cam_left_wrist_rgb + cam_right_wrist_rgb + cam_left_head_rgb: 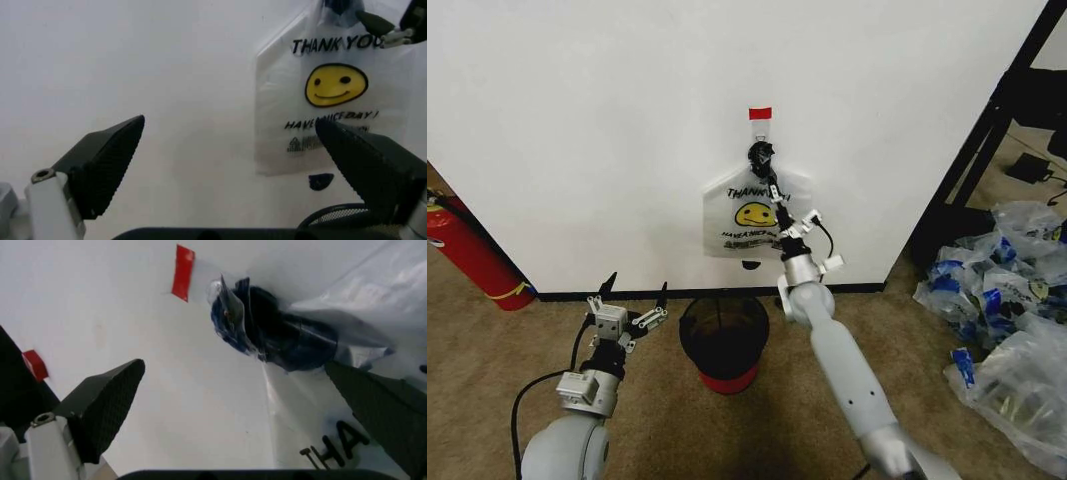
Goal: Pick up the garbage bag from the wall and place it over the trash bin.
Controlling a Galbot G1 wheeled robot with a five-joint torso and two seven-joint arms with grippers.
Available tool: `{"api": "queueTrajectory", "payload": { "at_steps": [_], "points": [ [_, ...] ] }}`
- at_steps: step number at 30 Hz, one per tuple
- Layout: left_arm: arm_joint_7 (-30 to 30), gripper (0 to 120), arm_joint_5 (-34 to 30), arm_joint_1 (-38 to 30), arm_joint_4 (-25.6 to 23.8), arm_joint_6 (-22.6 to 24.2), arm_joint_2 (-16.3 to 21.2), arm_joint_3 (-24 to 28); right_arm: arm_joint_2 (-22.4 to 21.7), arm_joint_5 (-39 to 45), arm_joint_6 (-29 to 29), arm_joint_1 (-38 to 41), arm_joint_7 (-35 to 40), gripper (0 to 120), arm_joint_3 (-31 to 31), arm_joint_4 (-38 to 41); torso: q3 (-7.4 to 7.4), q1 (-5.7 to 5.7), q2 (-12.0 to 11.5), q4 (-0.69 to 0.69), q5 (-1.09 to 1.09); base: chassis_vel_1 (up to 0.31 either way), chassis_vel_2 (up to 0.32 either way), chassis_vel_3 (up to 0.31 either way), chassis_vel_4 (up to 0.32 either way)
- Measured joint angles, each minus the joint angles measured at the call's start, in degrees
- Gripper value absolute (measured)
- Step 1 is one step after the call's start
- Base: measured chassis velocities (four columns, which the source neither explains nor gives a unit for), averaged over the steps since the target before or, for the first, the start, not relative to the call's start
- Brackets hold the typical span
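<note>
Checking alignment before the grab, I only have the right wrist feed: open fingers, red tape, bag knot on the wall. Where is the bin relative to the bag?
Observer: The black bin stands on the carpet at the wall's base, directly below the hanging bag.
Operator: Left arm?
Observer: The left gripper is open, held low to the left of the bin, pointing at the wall.
Operator: How high is my gripper on the bag?
Observer: The right gripper is up near the bag's top, just under the dark knot at the hook.
</note>
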Motion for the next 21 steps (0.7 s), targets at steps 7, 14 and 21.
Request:
{"api": "queueTrajectory", "payload": {
  "at_steps": [7,14,21],
  "points": [
    [0.0,100,-0.2,-0.4,0.9,-0.4,0.3,-0.1,1.3,-2.0,0.9,2.1,-0.1,100,1.5,-4.7,0.0,-0.01,0.0,-0.01,0.01,0.0,0.0,0.0,0.0],
    [0.0,100,-0.2,-0.7,1.3,-0.6,0.4,0.0,1.2,-2.8,1.5,3.4,0.1,98,2.5,-7.5,0.0,-0.01,0.0,-0.01,0.01,0.0,0.0,0.0,0.0],
    [0.0,100,-0.2,-0.8,1.3,-0.7,0.9,0.1,1.2,-3.5,1.7,3.6,0.2,74,2.7,-7.7,0.0,-0.01,0.0,-0.01,0.01,0.0,0.0,0.0,0.0]
  ]
}}
